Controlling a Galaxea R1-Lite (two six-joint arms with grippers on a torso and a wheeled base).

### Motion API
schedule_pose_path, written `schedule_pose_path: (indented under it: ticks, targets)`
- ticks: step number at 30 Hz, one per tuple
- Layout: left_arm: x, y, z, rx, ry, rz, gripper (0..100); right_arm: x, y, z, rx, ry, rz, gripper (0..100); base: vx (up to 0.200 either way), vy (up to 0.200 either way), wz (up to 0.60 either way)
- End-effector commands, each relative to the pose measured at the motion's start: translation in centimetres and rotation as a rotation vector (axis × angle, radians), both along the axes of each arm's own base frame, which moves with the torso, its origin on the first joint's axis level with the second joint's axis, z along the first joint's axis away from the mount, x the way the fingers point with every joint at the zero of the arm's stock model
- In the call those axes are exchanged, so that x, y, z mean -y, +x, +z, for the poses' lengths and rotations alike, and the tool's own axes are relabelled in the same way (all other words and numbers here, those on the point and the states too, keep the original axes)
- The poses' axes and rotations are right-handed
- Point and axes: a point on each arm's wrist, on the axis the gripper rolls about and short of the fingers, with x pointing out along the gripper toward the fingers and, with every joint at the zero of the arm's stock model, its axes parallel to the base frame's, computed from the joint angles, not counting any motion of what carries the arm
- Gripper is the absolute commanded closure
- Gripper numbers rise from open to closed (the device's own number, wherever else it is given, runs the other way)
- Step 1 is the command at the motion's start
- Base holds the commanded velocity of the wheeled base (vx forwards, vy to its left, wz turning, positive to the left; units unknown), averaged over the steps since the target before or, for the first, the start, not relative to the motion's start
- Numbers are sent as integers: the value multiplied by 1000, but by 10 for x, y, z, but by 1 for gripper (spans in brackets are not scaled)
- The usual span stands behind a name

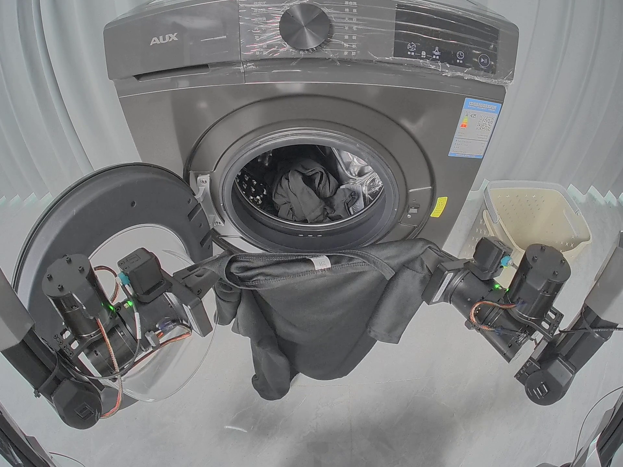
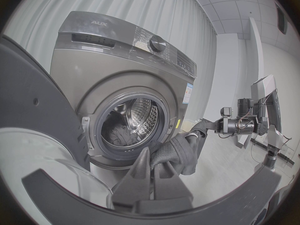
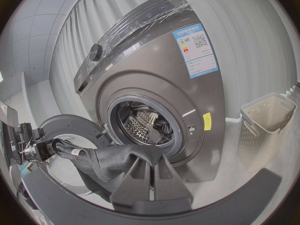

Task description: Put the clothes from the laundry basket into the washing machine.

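Left gripper (image 1: 209, 279) and right gripper (image 1: 433, 272) both clamping dark grey T-shirt (image 1: 311, 312), holding it stretched just below washing machine (image 1: 305, 98) opening; other clothes (image 1: 305, 192) lying inside. Risk, I'd guess: dangling hem catching gasket (image 1: 305, 235) or open door (image 1: 97, 215), shirt slipping floorward.

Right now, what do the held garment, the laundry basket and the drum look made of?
The garment: dark grey matte knit, probably perforated sports mesh; fine holes show in the right wrist view and it hangs limp. The laundry basket: likely cream plastic; rigid walls with moulded hole patterns. The drum: bright metal, apparently stainless steel; mirror-like, embossed, punched with holes.
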Motion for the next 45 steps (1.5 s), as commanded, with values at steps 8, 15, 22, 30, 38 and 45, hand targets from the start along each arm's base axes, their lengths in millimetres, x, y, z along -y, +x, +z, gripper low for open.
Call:
schedule_pose_path:
  ticks: [8, 15, 22, 30, 38, 45]
  targets:
    - [-7, 2, 10, 41, -15, 30, 100, 4, 6, 10, 32, 32, -22, 100, 0, 0, 0]
    - [-8, 1, 10, 43, -15, 32, 100, 7, -4, 38, 117, 82, -16, 100, 0, 0, 0]
    - [-7, 5, 17, 72, -30, 35, 100, 11, -5, 45, 141, 91, -27, 100, 0, 0, 0]
    - [-6, 5, 32, 127, -59, 35, 100, 12, -6, 52, 162, 104, -30, 100, 0, 0, 0]
    - [-6, 8, 39, 151, -78, 42, 100, 14, -9, 63, 196, 124, -36, 100, 0, 0, 0]
    - [-6, 8, 42, 164, -83, 42, 100, 15, -10, 65, 203, 127, -35, 100, 0, 0, 0]
